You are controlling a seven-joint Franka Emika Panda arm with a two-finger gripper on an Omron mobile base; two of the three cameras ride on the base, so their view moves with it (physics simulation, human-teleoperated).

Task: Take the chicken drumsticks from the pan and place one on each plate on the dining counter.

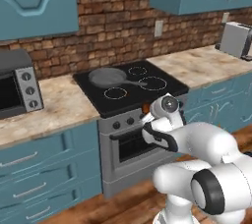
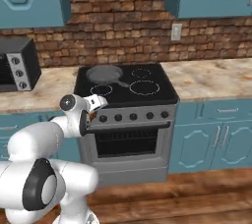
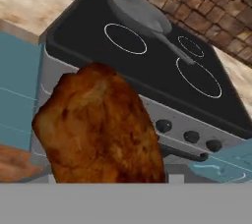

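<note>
- Golden-brown drumstick (image 3: pixel 101 127) hides the gripper (image 3: pixel 110 181) fingertips; its lower end is cut off.
- Long axis along the fingers.
- Gripper clamps drumstick.
- Pan (image 1: pixel 108 76) on stove's far left, handle pointing right.

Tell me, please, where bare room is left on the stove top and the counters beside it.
Stove top: the front and right burners lie bare; the pan fills the back left. Counter right of the stove is bare up to the toaster. Left counter: a bare strip between stove and toaster oven.
</note>
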